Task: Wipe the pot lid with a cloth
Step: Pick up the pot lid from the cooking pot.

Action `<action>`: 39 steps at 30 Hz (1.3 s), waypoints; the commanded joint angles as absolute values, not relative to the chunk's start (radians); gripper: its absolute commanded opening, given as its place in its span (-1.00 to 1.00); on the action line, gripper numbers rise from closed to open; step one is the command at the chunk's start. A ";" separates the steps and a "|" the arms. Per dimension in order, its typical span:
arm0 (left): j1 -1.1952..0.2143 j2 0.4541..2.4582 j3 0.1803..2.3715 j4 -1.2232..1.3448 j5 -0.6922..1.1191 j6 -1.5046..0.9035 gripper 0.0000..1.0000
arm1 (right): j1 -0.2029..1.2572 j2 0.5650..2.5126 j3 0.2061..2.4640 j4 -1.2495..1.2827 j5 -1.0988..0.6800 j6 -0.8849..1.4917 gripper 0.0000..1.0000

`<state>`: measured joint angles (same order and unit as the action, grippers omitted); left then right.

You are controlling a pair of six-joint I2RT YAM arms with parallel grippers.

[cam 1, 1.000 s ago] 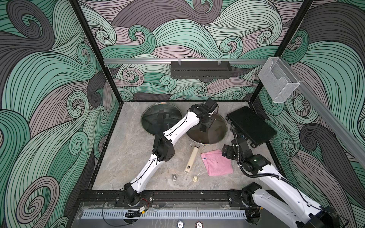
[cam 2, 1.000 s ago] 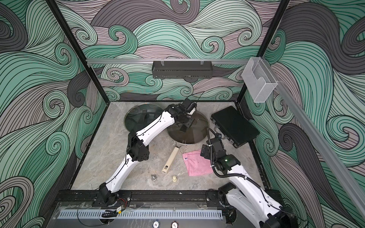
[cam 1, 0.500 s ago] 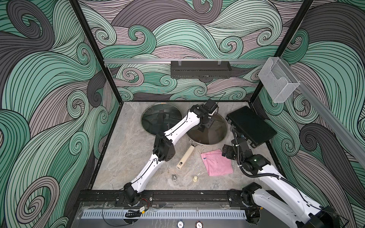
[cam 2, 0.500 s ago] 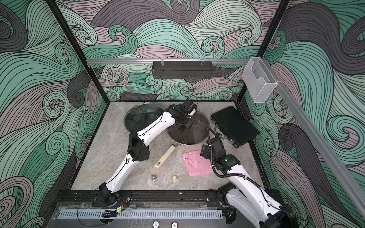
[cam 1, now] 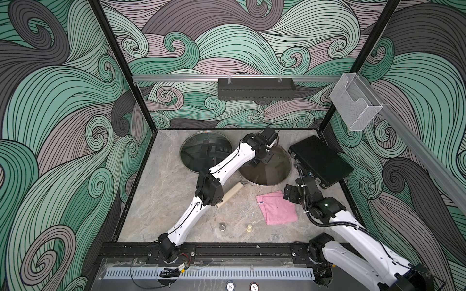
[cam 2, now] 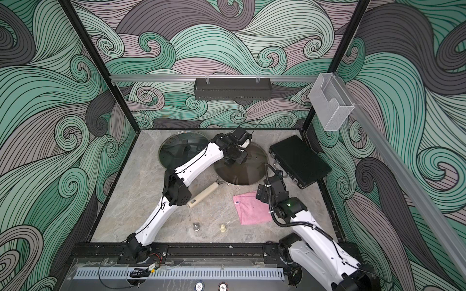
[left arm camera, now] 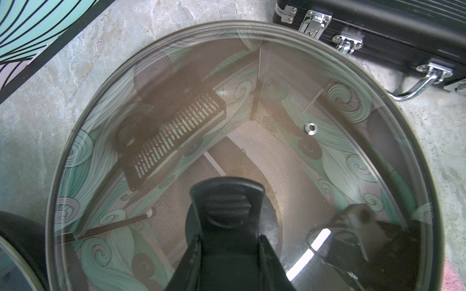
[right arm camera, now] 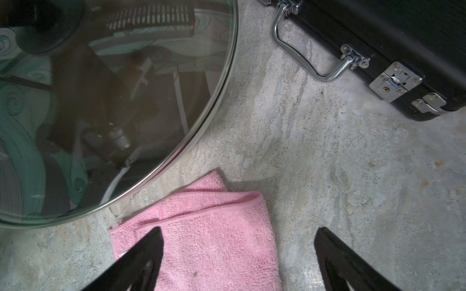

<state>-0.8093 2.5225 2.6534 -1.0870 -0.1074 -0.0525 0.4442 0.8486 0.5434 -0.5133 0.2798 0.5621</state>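
Observation:
The pot lid [cam 1: 273,173] [cam 2: 248,173] is a round glass lid with a steel rim, lying on a pan at the back middle of the table. My left gripper [cam 1: 255,163] [cam 2: 230,161] [left arm camera: 229,241] is shut on the lid's black knob [left arm camera: 225,201]. The pink cloth [cam 1: 277,209] [cam 2: 252,209] [right arm camera: 209,226] lies folded on the table just in front of the lid. Low over the cloth's right edge hangs my right gripper [cam 1: 290,196] [cam 2: 261,194] [right arm camera: 239,230], open; one finger [right arm camera: 151,241] is above the cloth and the other is above bare table.
A pale wooden pan handle [cam 1: 230,193] [cam 2: 203,198] sticks out front-left from under the lid. Another glass lid [cam 1: 201,151] [cam 2: 176,153] lies at the back left. A black case [cam 1: 320,160] [cam 2: 300,158] [left arm camera: 378,30] [right arm camera: 378,37] lies right of the lid. Two small knobs [cam 1: 222,226] [cam 1: 249,228] stand near the front.
My left gripper has closed on the lid's knob. The pan's wooden handle has swung leftward, from pointing at the front to pointing front-left. The right arm and cloth have stayed put.

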 commanded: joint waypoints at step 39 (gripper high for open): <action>-0.765 2.118 2.396 -0.820 -0.100 -0.095 -1.00 | 0.461 0.860 0.638 -0.641 0.289 0.463 0.85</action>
<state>-0.7918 2.2570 2.4081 -0.9886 -0.1040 -0.0635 0.4500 0.8516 0.6029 -0.5819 0.2874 0.5018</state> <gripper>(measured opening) 0.318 0.925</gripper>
